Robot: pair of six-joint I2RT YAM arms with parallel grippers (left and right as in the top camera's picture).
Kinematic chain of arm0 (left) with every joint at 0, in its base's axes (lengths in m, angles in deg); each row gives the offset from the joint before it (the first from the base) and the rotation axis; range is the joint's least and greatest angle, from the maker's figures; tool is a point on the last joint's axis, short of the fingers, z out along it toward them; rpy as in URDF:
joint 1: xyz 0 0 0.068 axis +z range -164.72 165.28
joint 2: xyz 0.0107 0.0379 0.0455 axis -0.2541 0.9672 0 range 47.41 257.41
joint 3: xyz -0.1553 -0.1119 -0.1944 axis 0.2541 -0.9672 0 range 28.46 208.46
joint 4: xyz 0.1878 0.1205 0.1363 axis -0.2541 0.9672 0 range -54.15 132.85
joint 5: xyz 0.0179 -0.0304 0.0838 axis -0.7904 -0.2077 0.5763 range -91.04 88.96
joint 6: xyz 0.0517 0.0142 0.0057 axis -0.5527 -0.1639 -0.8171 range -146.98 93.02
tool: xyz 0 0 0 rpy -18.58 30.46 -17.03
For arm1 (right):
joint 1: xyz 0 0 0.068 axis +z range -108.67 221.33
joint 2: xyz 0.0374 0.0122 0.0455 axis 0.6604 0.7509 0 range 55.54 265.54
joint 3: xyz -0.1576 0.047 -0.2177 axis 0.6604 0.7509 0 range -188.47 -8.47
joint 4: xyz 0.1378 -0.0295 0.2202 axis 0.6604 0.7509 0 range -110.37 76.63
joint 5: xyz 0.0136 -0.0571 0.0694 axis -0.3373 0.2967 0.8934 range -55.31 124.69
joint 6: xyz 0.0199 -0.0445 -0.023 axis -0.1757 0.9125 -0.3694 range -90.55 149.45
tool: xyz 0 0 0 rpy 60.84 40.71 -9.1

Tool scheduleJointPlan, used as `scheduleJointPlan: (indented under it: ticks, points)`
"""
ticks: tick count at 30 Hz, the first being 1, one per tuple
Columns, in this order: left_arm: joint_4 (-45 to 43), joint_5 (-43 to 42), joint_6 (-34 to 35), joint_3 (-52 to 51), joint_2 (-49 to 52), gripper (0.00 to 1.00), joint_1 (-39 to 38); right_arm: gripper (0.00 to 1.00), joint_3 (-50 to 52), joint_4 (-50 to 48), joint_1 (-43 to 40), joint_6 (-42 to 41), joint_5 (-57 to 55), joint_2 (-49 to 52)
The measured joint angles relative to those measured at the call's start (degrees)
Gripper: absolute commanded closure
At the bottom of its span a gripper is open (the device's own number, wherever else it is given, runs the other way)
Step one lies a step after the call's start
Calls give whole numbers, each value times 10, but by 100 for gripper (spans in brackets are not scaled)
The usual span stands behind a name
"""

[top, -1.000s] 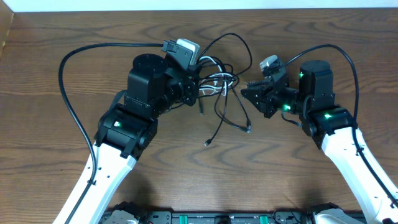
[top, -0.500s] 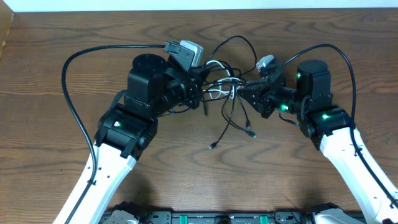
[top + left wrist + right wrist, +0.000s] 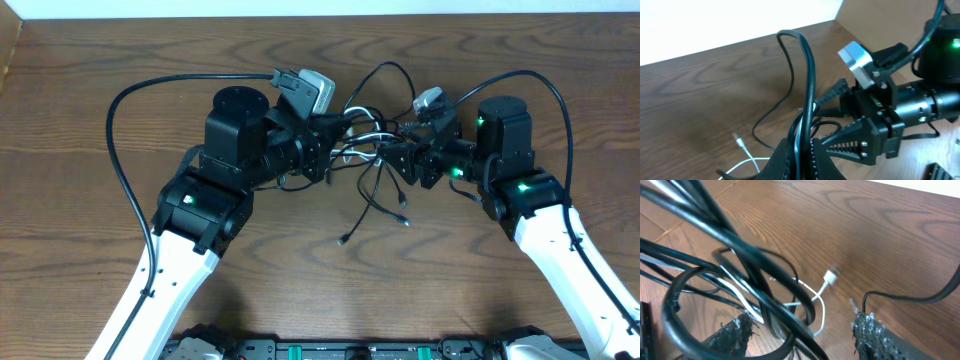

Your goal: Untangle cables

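Overhead view first: the bench [image 3: 300, 270] is dark brown wood with a strong wavy grain and a matte finish. A strip of white wall [image 3: 320, 7] runs along the far edge. From the left wrist camera you can also see a tan panel [image 3: 880, 15] up in the right corner next to that wall.

The cables [image 3: 372, 165] are bunched in a knot over the middle of the far half of the bench, right between the two arms. They're thin, round and glossy black, looping all over each other. A couple of loose tails hang toward the near side, and their small plug ends [image 3: 343, 240] dangle above the wood. One white cable [image 3: 820, 300] is mixed in. It curls through the black loops and ends in a little rectangular white plug [image 3: 830, 276] hanging in the air.

The left end effector [image 3: 801, 147] is clenched on a few black strands. They rise straight out from between its fingers and bend over in a tall arch.

The right end effector [image 3: 802, 325] is released. Its two ridged black fingers [image 3: 867, 330] stand well apart, with black loops draped across the gap and over the left one. I can't tell if they actually touch the right finger.
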Motion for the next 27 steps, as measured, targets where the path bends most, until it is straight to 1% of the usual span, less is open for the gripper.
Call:
scheduleJointPlan:
  ticks: [2, 6, 10, 13, 14, 15, 16, 17, 19, 23, 27]
  points:
    - [0, -7, 1, 0, 0, 93, 0, 33, 0, 0, 0, 0, 0, 0]
    - [-2, -22, 2, 0, 0, 93, 0, 32, 0, 0, 0, 0, -1, 0]
    - [-15, -52, 3, 0, 0, 92, 0, 38, 0, 0, 1, 0, 0, 0]
    - [-17, -67, 3, 0, 0, 92, 0, 46, 0, 0, 1, 0, 0, 0]
    - [-17, -69, 3, 0, 0, 92, 0, 51, 0, -1, 1, 2, 0, 0]
    - [-17, -71, 3, 0, 0, 93, 0, 59, 0, -1, 1, 0, 0, 0]
    - [-17, -73, 3, 0, 0, 93, 0, 70, 0, -1, 1, 2, 0, 0]
    - [-17, -75, 3, 0, 0, 93, 0, 78, 0, -1, 1, 3, 0, 0]
    - [-17, -77, 3, 0, 0, 92, 0, 98, 0, 0, 3, 3, 0, 0]
    - [-16, -70, 3, 0, 0, 92, 0, 99, 0, 0, 4, 0, 2, 0]
    - [-11, -17, 3, 0, 0, 92, 0, 99, 0, 5, 4, 0, 2, 0]
